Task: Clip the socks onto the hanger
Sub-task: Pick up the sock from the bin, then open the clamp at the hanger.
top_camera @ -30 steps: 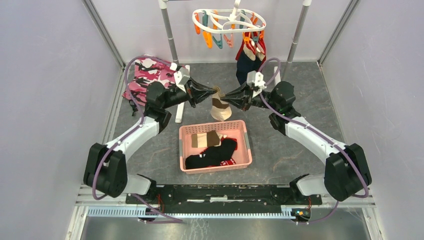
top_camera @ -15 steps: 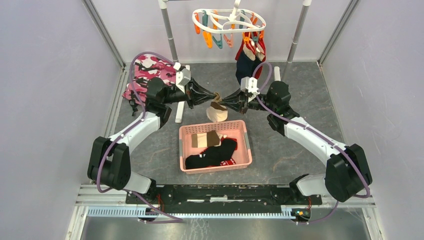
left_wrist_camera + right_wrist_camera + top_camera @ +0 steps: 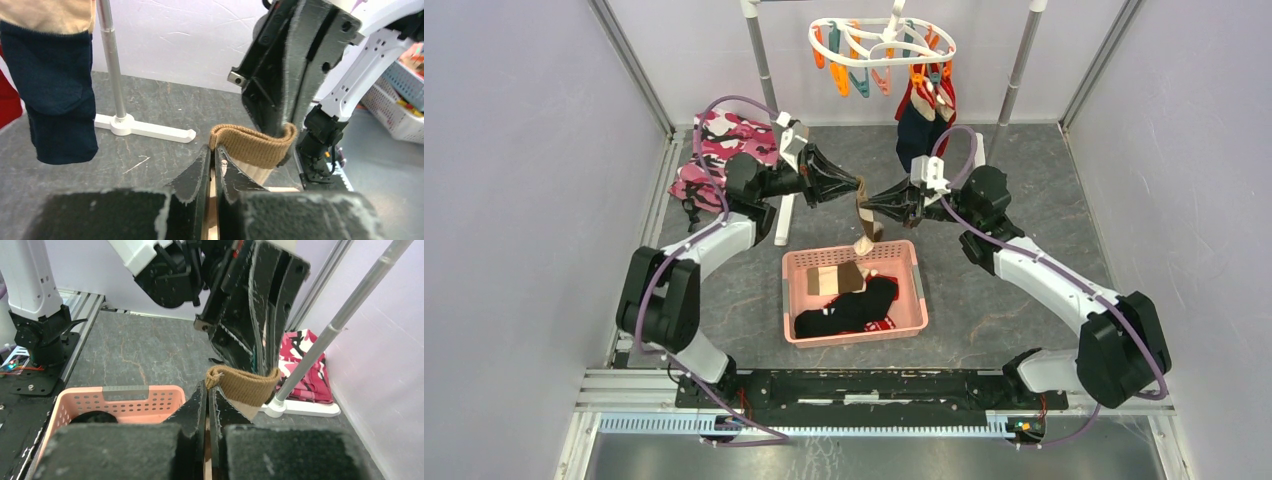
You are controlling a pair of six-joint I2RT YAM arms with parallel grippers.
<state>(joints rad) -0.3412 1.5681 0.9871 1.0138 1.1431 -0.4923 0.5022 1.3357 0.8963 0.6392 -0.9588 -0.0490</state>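
Holding tan sock by cuff between both grippers, above pink basket, well below hanger.
L gripper pinched shut on one side of ribbed cuff, R gripper pinched shut on other side, the two noses nearly touching; foot end dangling toward basket's far rim. Risks, as judged: tugging cuff apart too hard → slipping out of one pinch, sock dropping back onto black & tan socks in basket. Re-gripping w/ noses this close → knocking each other. Raising cuff bunched up to free orange/teal clips → clip biting only an edge, poor hold. Swinging up near red & navy socks already hung at R side → snagging them, or setting hanger rocking. Rack pole close beside L arm, possible bump.
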